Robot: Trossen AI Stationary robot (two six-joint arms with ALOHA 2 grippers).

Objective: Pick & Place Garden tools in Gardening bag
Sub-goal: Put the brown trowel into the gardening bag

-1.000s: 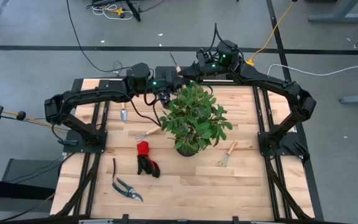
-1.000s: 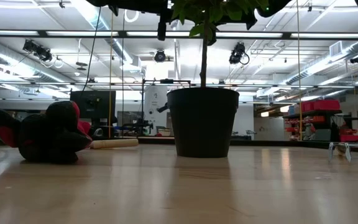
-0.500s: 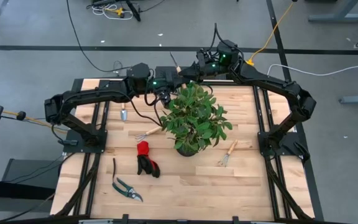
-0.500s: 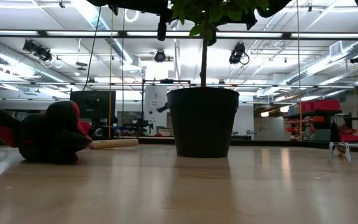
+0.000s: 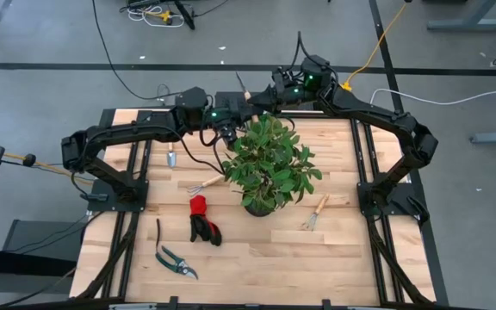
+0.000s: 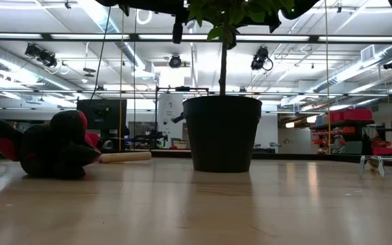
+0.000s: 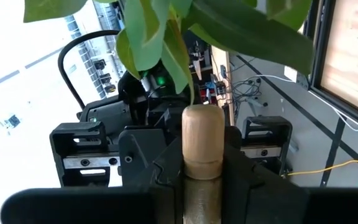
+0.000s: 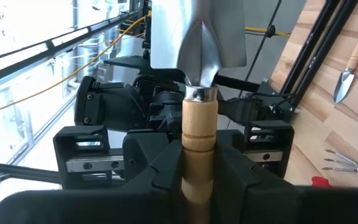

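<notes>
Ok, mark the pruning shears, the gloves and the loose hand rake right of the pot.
pruning shears (image 5: 176, 261), high view, at the pivot.
gloves (image 5: 202, 220), high view, mid-pile.
hand rake (image 5: 315, 212), high view, on the wooden handle.

Overhead and table-level views share the potted plant (image 5: 268, 164).

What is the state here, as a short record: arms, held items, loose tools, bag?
Left end effector: shut on a wooden handle, tool head hidden, near the far edge of the table
Right end effector: shut on a trowel, facing the left one
Loose on table: small trowel, hand rake, gloves, shears, second hand rake
Obstacle: potted plant, mid-table
Gardening bag: not seen in any view
</notes>
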